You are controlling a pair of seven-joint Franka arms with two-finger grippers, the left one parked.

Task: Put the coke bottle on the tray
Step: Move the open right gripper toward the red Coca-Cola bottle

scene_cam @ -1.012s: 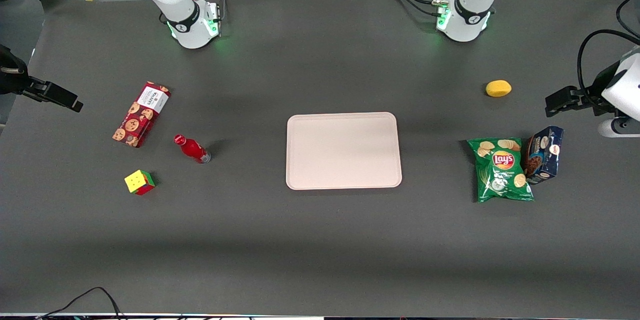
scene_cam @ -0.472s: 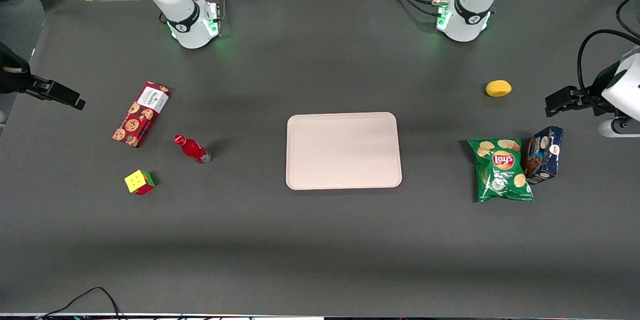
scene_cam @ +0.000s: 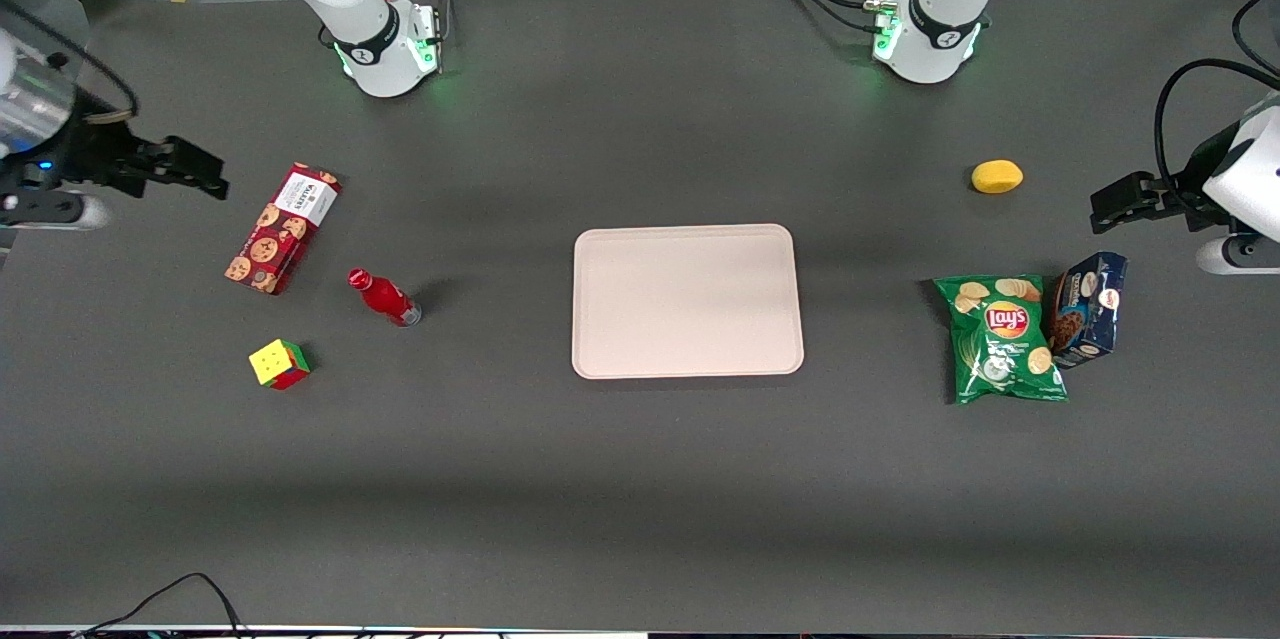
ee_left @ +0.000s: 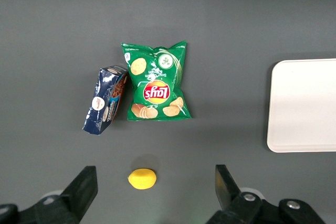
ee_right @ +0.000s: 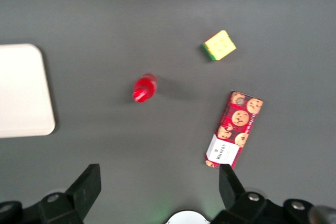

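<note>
coke bottle (scene_cam: 383, 296) stands on the table between red cookie box (scene_cam: 282, 227) and colour cube (scene_cam: 279, 364), well apart from the tray (scene_cam: 688, 301) | nothing lies between them | gripper (scene_cam: 205, 177) high near cookie box, fingers spread, arm cut off at edge | it has come inward since earlier.

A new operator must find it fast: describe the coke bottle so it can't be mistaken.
Start at the tray mid-table and look toward the working arm's end. The coke bottle stands upright between the tray and the red cookie box, with a colored cube nearer the camera. It is the only slim, all-red capped bottle. The open end effector hovers above the table by the box.
</note>
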